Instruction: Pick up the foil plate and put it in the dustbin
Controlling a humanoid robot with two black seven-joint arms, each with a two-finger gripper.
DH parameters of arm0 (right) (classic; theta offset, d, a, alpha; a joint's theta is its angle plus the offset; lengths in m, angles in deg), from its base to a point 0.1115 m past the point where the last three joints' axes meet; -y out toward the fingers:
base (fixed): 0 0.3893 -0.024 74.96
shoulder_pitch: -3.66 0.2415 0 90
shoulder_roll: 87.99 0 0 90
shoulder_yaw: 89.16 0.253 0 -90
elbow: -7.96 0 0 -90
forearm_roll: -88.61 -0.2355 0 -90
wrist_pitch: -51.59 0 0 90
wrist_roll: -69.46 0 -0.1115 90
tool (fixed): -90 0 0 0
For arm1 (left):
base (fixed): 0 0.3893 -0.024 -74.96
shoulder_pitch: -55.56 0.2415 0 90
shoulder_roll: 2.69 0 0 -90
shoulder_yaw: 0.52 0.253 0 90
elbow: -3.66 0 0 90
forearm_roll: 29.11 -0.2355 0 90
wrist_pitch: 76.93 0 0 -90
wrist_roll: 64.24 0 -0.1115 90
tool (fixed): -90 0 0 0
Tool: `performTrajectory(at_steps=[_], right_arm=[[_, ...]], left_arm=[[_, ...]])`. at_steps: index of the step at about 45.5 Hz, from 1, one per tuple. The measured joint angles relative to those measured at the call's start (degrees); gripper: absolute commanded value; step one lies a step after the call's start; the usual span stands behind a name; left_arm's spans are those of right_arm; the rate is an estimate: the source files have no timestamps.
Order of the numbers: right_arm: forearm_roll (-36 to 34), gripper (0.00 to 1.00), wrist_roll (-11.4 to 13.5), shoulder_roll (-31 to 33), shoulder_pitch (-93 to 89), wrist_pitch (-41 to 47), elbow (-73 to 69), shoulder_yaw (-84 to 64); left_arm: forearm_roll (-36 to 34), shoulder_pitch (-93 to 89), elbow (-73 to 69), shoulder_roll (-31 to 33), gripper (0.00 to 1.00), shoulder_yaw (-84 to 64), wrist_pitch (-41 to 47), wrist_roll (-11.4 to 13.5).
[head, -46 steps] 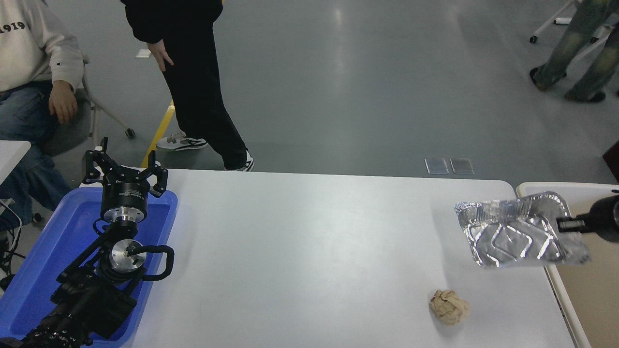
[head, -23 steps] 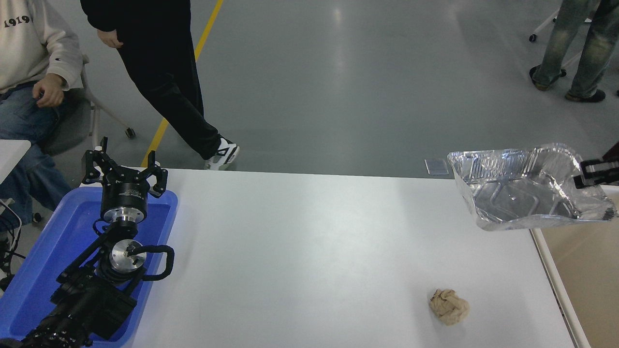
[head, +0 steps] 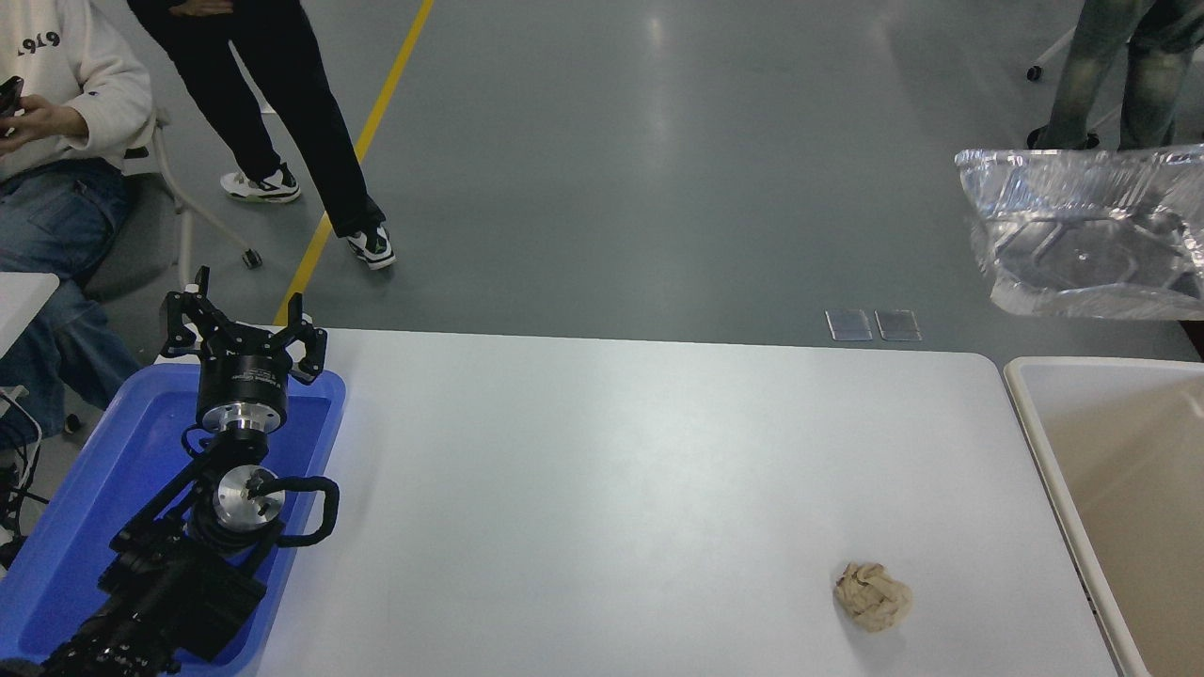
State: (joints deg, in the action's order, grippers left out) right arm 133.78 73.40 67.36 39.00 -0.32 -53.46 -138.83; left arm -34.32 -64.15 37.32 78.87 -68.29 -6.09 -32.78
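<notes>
The foil plate (head: 1082, 235), shiny silver with a crinkled rim, hangs in the air at the picture's right edge. It is high above the far end of the dustbin (head: 1027, 400) and cut off by the frame. What holds it is out of view, and my right gripper does not show. The dustbin, beige inside with a cream rim, stands off the table's right end. My left gripper (head: 240, 320) is parked open and empty over the blue tray at the lower left.
A crumpled tan paper ball (head: 873, 596) lies on the white table (head: 611, 470) near its front right. The blue tray (head: 94, 498) sits at the left under the left arm. A seated person and walking people are beyond the table's far side.
The foil plate has risen from just over the table's right end to high above the dustbin and shifted right. The right gripper has left the frame. A person in black walked left.
</notes>
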Motion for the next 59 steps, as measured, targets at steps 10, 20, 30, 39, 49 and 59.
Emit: performTrajectory(at_steps=[10,20,30,39,49,59], right_arm=[[-19.16,0.00,2.17,0.70,-9.16,-13.34,10.01,0.47],[-37.51,0.00,3.25,-1.14,-22.34,-29.58,15.92,1.38],[-47.98,0.00,3.62,-5.74,-38.11,-40.52,21.45,8.02],[-51.05,0.00,3.66,-14.57,-57.55,-43.84,35.17,20.23],[-52.09,0.00,3.25,-26.67,-73.85,-42.81,52.24,29.52],[-52.61,0.00,2.61,-33.57,-84.04,-42.41,59.10,35.58]], left_arm=[[0.00,0.01,-0.01,0.01,0.99,0.00,0.00,0.00],[0.00,0.01,0.00,0.01,0.99,0.00,0.00,0.00],[0.00,0.01,-0.01,0.01,0.99,0.00,0.00,0.00],[0.01,0.01,0.00,0.00,0.99,0.00,0.00,0.00],[0.03,0.01,0.00,0.00,0.99,0.00,0.00,0.00],[0.02,0.00,0.00,0.00,0.99,0.00,0.00,0.00]])
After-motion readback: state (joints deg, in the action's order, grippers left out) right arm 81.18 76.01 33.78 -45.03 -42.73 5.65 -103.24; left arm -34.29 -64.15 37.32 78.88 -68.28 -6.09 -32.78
